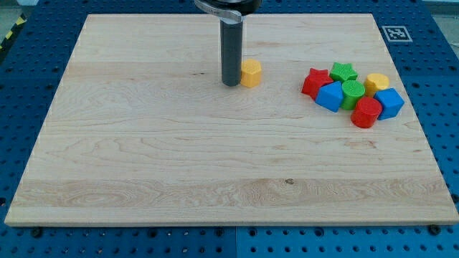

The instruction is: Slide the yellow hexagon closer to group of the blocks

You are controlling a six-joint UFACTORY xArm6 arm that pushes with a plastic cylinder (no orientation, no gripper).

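The yellow hexagon (251, 73) sits on the wooden board (179, 158) a little above centre. My tip (231, 84) stands right at its left side, touching or nearly touching it. The group of blocks lies toward the view's right: a red star (313, 82), a green star (343, 72), a yellow block (376, 82), a blue block (330, 95), a green round block (352, 92), a red round block (366, 112) and a second blue block (389, 103). A gap of bare board separates the hexagon from the group.
The board lies on a blue perforated table (437, 86). A black-and-white marker (394, 33) sits at the board's top right corner.
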